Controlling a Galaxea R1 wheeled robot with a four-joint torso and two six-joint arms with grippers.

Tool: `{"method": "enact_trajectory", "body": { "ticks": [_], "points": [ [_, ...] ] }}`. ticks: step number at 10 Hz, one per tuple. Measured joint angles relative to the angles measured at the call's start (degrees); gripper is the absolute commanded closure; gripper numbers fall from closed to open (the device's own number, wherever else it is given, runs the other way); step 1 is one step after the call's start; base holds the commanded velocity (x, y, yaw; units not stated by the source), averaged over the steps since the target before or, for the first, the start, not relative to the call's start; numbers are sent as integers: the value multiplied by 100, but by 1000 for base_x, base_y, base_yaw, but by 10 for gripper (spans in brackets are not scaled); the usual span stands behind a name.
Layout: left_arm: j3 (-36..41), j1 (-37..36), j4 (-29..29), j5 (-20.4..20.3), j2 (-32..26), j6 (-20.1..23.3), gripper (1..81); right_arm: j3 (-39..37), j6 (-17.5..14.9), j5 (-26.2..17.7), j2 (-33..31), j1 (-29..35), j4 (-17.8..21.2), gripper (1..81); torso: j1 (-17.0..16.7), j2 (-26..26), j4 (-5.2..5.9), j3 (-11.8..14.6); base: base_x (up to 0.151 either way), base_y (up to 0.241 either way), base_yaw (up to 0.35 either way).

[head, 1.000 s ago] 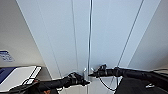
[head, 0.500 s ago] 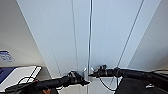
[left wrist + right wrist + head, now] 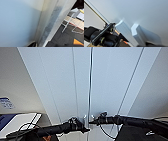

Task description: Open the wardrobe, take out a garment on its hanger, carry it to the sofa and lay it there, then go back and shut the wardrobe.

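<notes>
The white wardrobe (image 3: 62,84) stands right in front of me, its two tall doors meeting at a thin dark seam. Low on that seam sit the two small white handles (image 3: 85,118). My left gripper (image 3: 84,127) reaches the left handle from below, and my right gripper (image 3: 93,121) is at the right handle. In the right wrist view both handles (image 3: 125,31) jut out of the door, with the left arm's black wrist (image 3: 102,36) pressed beside the nearer one. The left wrist view looks along the door's edge (image 3: 50,25). The doors hide the garment and the hanger.
A white box or tabletop (image 3: 20,122) with a blue item and black cables is at the lower left, below a paper note (image 3: 6,103) on the wall. Past the door's edge lie dark carpet and a white wire frame (image 3: 70,23). Plain walls flank the wardrobe.
</notes>
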Motion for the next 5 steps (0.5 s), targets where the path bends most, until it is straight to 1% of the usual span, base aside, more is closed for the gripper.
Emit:
{"method": "enact_trajectory", "body": {
  "ticks": [3,5],
  "points": [
    [180,-2,33,110,-79,-6,10,190,-20,63,-95,-73,-49,10,0,0,0,0,0,0,0],
    [483,-22,118,190,-221,-4,10,312,-22,69,-158,-88,-71,10,6,4,2,0,0,0,0]
  ]
}}
